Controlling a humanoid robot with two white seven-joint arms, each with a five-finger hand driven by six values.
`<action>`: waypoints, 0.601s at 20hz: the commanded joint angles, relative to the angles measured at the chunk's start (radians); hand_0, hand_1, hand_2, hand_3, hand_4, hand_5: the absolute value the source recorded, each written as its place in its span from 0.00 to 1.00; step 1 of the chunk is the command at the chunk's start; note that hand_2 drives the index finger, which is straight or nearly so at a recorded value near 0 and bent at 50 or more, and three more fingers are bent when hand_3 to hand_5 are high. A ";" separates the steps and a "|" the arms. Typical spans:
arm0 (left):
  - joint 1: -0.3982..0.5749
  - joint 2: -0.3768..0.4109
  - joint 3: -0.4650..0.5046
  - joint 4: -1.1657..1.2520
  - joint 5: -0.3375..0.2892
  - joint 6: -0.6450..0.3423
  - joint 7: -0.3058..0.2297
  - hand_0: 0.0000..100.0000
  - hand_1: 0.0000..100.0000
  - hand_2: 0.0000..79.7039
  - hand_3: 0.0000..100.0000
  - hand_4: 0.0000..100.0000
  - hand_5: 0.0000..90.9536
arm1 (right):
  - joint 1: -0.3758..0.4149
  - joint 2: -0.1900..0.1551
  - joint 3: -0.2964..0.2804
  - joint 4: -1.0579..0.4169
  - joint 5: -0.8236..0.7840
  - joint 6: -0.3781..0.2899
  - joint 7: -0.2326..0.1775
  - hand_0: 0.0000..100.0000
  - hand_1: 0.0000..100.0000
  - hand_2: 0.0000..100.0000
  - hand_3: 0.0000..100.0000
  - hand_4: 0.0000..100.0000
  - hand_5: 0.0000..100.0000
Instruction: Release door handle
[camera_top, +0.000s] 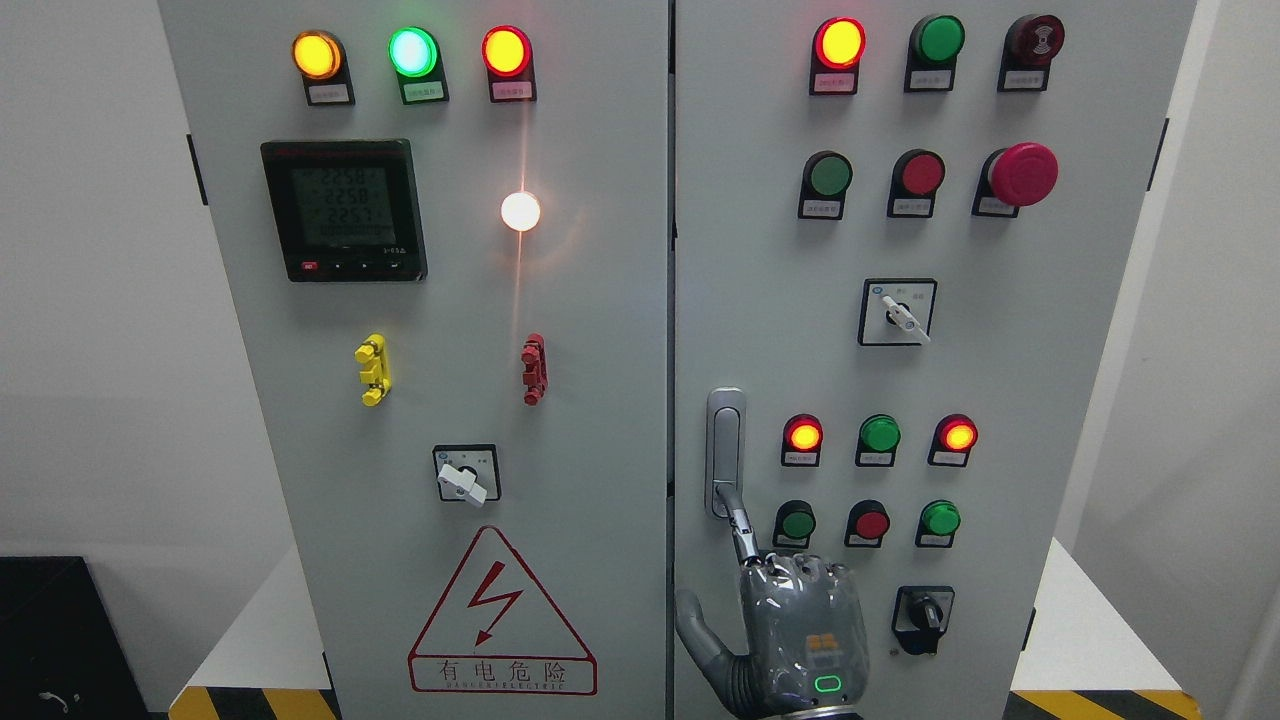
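Not yet released, by the look of it. Right hand (795, 625) low on the right cabinet door (1000, 380), index finger (738, 520) stretched up to the lower end of the door handle (725, 450), seemingly hooked there; other fingers curled. Slim, rounded, brushed-metal handle on smooth grey painted steel. Glossy grey jointed hand. Left: pulling the finger clear.

We see the silver door handle (725, 452) mounted upright at the right door's left edge, apparently flush and closed.
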 joint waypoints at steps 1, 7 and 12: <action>0.000 0.000 0.000 0.000 0.000 -0.001 -0.001 0.12 0.56 0.00 0.00 0.00 0.00 | 0.002 0.000 -0.002 0.006 0.000 0.001 0.003 0.40 0.35 0.12 1.00 1.00 1.00; 0.000 0.000 0.000 0.000 0.000 -0.001 -0.001 0.12 0.56 0.00 0.00 0.00 0.00 | 0.003 0.000 -0.002 0.005 -0.001 0.003 0.003 0.41 0.35 0.13 1.00 1.00 1.00; 0.000 0.000 0.000 0.000 0.000 -0.001 -0.001 0.12 0.56 0.00 0.00 0.00 0.00 | 0.003 0.000 0.003 0.003 -0.001 0.001 0.003 0.41 0.35 0.13 1.00 1.00 1.00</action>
